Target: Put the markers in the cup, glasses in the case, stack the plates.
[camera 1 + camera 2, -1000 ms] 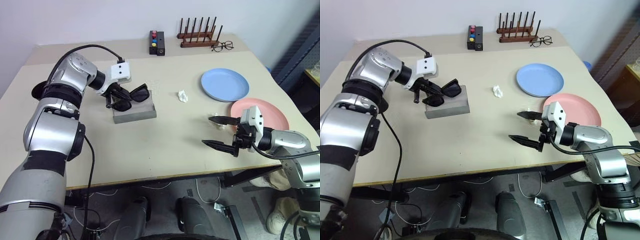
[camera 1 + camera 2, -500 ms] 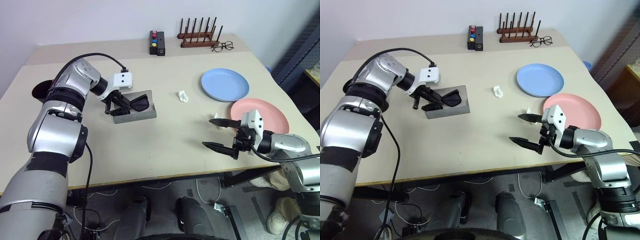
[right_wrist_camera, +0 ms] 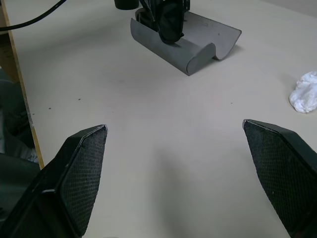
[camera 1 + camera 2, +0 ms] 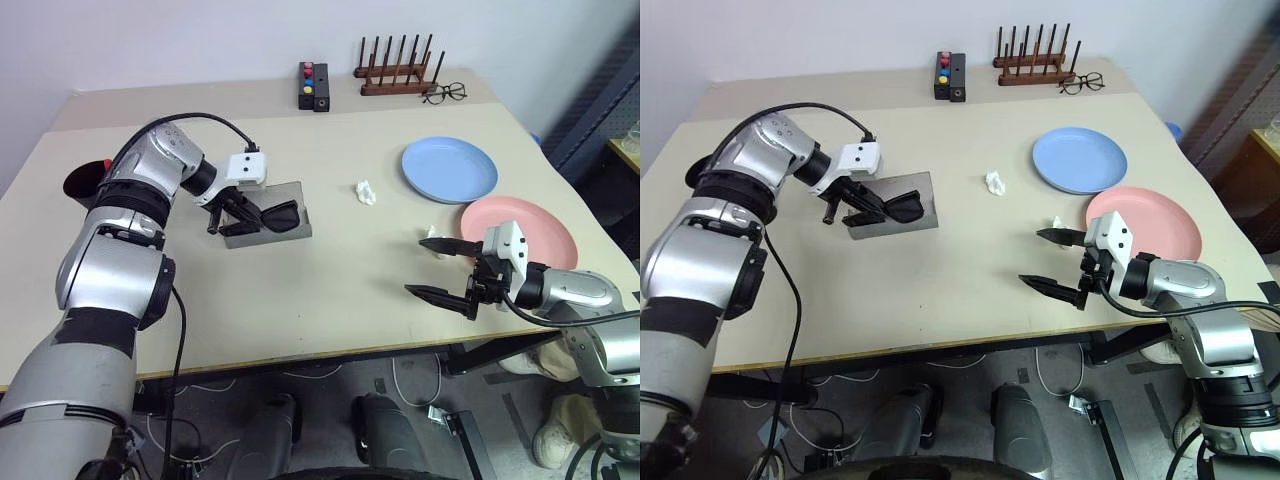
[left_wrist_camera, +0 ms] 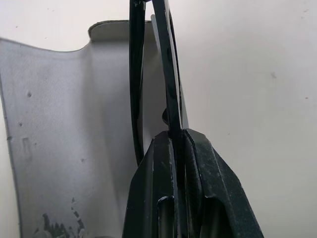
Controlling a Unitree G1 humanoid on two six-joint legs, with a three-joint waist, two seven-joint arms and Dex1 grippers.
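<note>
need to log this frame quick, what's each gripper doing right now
Left gripper: shut on the sunglasses, lowered into the open grey case.
Right gripper: open, holding nothing, above the table near the pink plate.

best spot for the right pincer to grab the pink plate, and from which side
Probably the rim of the pink plate nearest the right pincer, one finger above and one beneath. The plate lies flat on the table, so only its thin raised edge offers a hold; that pincer is open and close beside it.
</note>
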